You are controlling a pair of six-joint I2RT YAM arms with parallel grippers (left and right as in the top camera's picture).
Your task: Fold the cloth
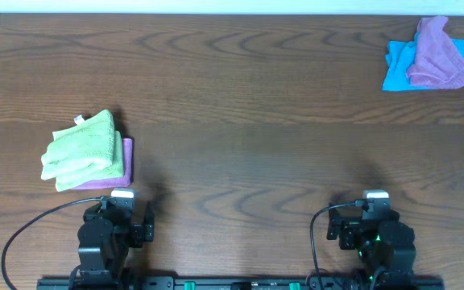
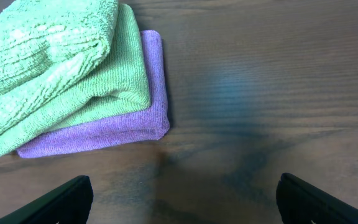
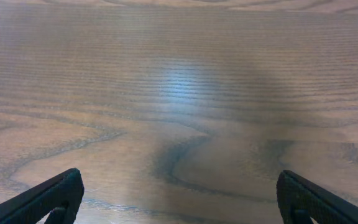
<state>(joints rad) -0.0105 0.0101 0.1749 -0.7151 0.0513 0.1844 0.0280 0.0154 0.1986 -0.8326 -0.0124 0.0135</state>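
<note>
Lime-green and folded, the cloth (image 1: 83,145) lies at the left of the wooden surface (image 1: 240,105), with a small white tag (image 1: 79,120) poking out at its far edge. It rests on a second green cloth (image 2: 129,74), which sits on a folded purple cloth (image 2: 157,93). The left pincer (image 2: 185,196) is on the near side of this stack, its fingers spread wide and gripping nothing. The right pincer (image 3: 179,196) is also spread, over bare wood, well apart from the stack. In the far right corner a mauve cloth (image 1: 437,52) lies crumpled on a blue cloth (image 1: 393,68).
</note>
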